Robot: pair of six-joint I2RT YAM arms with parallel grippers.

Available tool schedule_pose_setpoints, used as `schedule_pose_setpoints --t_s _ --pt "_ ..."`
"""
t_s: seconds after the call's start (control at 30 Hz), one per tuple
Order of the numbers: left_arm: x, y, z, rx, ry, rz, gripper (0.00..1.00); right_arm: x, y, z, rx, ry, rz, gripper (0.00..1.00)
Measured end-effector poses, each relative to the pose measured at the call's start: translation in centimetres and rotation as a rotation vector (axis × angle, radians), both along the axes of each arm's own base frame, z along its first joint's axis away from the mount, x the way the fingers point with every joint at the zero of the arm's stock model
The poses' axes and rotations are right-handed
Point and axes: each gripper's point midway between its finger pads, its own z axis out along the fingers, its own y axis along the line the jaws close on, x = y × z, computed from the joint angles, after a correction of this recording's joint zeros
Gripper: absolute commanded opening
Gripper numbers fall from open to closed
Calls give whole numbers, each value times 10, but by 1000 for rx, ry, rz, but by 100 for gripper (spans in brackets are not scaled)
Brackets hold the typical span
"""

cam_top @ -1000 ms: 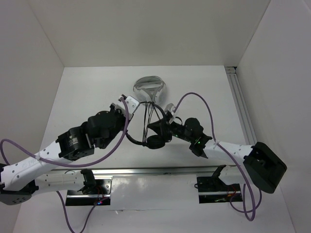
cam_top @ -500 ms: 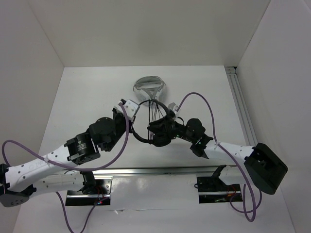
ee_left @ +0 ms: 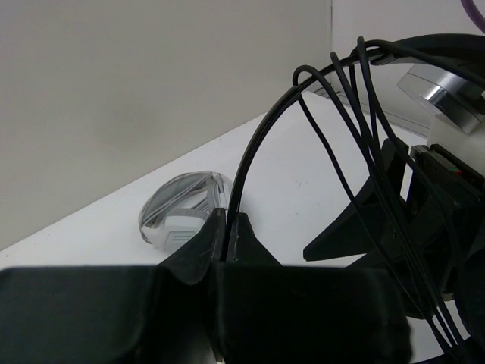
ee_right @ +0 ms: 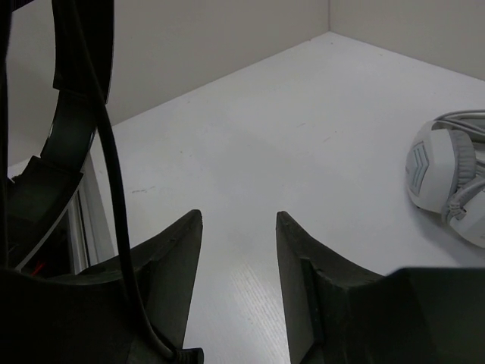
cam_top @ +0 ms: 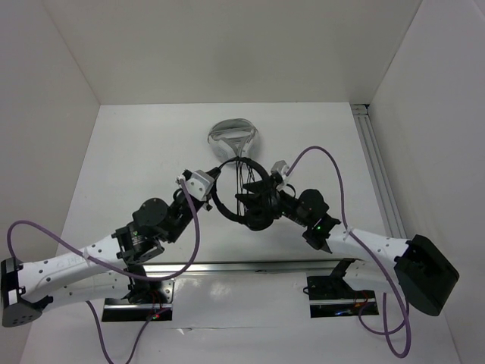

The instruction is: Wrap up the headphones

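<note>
Two arms meet mid-table in the top view, the headphones (cam_top: 224,211) held up between them, near a white-grey headset (cam_top: 233,133). Left wrist view: the left gripper (ee_left: 227,227) pinches the thin headband (ee_left: 233,199). Right wrist view: the right gripper (ee_right: 239,246) is spread, holding nothing; the cable (ee_right: 114,197) hangs at its left.

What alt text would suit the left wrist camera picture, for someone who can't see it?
The left end effector is shut on the thin band of the black headphones, with cable strands draped over it. A white-and-grey headset lies behind on the white table.
</note>
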Motion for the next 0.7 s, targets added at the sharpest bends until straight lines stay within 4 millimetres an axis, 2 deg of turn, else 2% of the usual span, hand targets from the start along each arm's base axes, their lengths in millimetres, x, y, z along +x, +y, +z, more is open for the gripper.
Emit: schedule_pose_setpoints --t_s 0.13,0.23,0.3,0.37,0.43,0.57,0.67,0.7 --pt "-2 -5 -4 3 -18 -32 0 2 -3 -5 -6 10 -24 58" --pt "-5 -7 -3 7 -31 -51 0 9 -8 -5 -2 14 -72 57" --pt "-6 -6 0 0 -39 -60 0 15 -11 -5 0 14 -104 47" --pt "-8 -5 -1 -4 -42 -62 0 20 -15 -4 2 9 -127 18" --pt "-7 -4 -7 2 -36 -60 0 25 -18 -5 3 11 -142 3" --pt "-1 0 -28 6 14 -7 0 33 -15 -29 -36 68 -148 3" --pt "8 2 -47 10 68 57 0 35 -10 -51 -71 128 -134 10" --pt "10 2 -53 13 83 77 0 34 -8 -58 -81 147 -126 15"
